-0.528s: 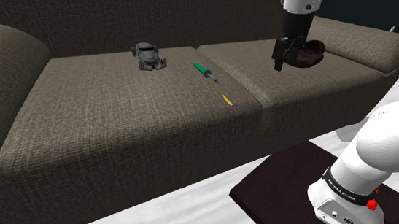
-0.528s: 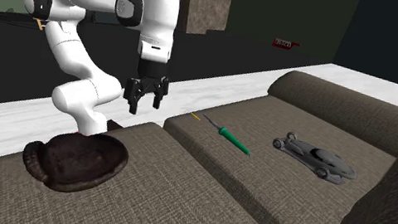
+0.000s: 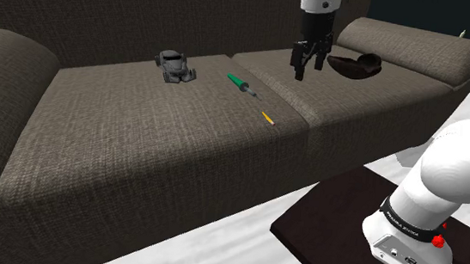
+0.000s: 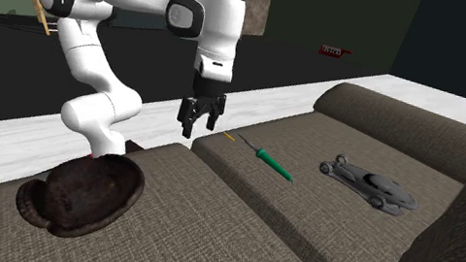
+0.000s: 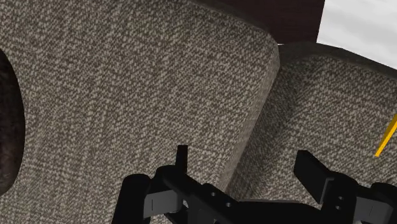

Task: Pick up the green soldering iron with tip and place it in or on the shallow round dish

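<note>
The green soldering iron (image 3: 239, 84) lies on one of the sofa's two seat cushions, with its thin grey tip (image 3: 267, 118) pointing toward the cushion's front edge. In the second exterior view the soldering iron (image 4: 272, 164) lies to the right of my hand. The dark brown shallow round dish (image 3: 355, 65) rests on the adjoining cushion, and shows as dish (image 4: 80, 192) and dish (image 5: 6, 127). My gripper (image 3: 308, 63) hangs open and empty above the seam between the two cushions, between the dish and the iron. The gripper (image 4: 198, 124) points down. From the wrist, the gripper (image 5: 247, 165) holds nothing, and a separate yellow object (image 5: 385, 137) lies off beyond one finger.
A grey toy car (image 3: 175, 66) sits on the same cushion beyond the iron, also seen as the car (image 4: 369, 185). The sofa's backrest (image 3: 147, 16) rises behind. The dark stand (image 3: 338, 230) sits on the white floor in front of the sofa.
The arm has swung away from above the dish toward the soldering iron, to the shoulder view's left. The gripper has stayed open and empty.
</note>
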Controlling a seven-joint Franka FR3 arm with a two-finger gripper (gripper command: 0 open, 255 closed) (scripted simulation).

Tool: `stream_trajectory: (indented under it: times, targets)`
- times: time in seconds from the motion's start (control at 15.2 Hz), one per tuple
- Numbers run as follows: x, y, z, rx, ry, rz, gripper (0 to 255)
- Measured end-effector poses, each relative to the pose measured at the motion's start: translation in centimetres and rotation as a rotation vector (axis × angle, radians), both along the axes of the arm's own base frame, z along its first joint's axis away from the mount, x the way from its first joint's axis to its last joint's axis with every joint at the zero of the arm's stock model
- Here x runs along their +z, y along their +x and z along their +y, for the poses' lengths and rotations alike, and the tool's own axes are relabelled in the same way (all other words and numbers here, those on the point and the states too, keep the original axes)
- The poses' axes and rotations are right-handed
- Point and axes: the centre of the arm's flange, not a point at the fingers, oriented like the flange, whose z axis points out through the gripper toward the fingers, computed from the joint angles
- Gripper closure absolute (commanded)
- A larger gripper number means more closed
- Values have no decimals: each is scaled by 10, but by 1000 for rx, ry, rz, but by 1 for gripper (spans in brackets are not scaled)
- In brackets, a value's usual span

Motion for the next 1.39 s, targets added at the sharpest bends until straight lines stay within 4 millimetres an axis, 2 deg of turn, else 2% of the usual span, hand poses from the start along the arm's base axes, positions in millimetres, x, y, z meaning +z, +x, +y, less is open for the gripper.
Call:
stream_trajectory:
  times: [0.07,0.13,0.86,0.99,1.39]
  targets:
    - [3,11,12,0,6,7,0]
    - [-3,22,21,-1,13,13,0]
    - [-15,140,107,-10,84,81,0]
    - [-23,147,112,-12,89,86,0]
    - [-53,145,114,-13,91,88,0]
